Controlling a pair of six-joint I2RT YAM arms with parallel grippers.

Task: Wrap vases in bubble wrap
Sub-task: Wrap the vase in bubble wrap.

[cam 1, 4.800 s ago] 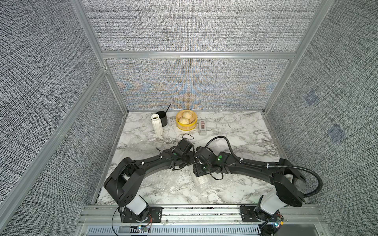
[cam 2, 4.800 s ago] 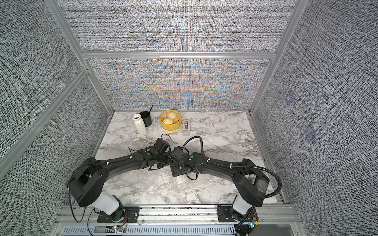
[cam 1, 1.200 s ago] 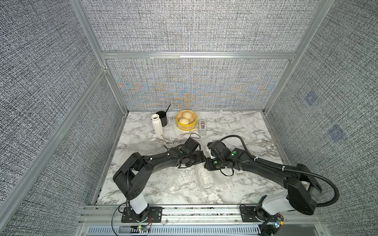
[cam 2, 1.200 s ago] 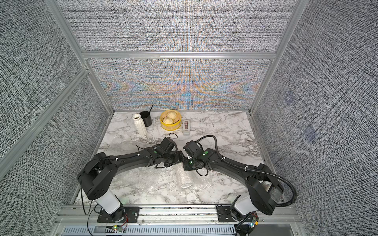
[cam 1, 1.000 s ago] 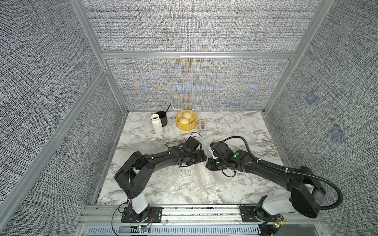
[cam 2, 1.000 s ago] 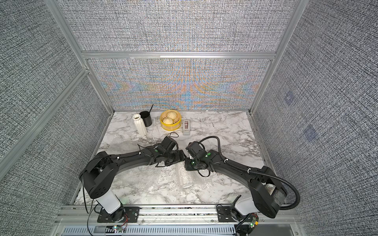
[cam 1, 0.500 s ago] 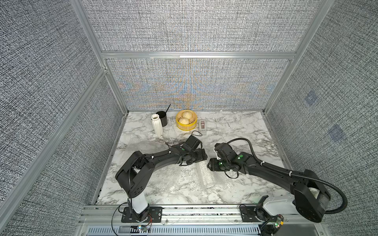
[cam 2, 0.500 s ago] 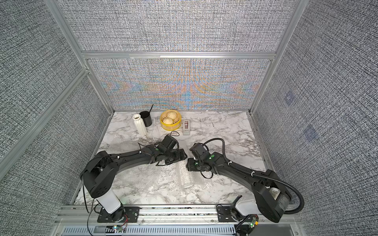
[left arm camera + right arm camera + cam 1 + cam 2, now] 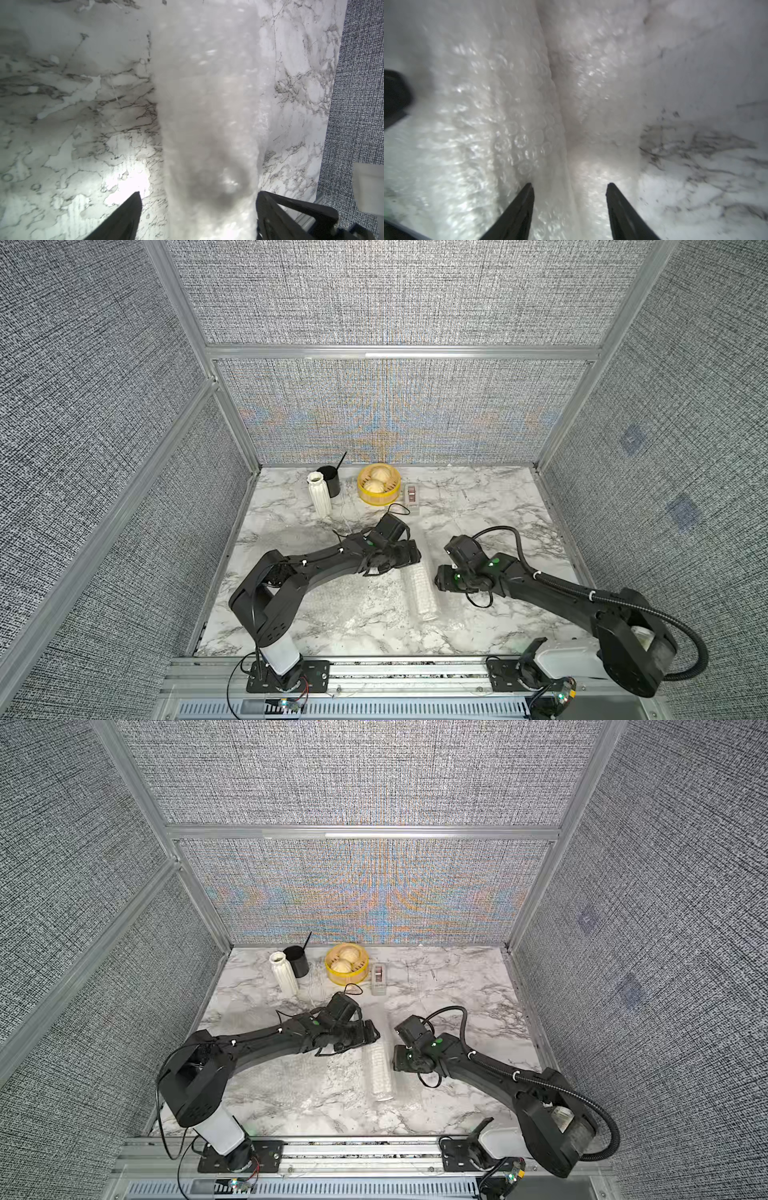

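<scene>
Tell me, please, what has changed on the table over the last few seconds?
The right gripper has drawn back to the right of the wrapped vase and partly closed its fingers. The left gripper has edged toward its far end, open. The wrapped vase now lies uncovered between them. The bare vase, mug and basket have not moved.

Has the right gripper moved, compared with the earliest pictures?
Yes. Judged against the yellow steamer basket, the right gripper has shifted toward the robot's right. It is now beside the bubble wrap roll.
</scene>
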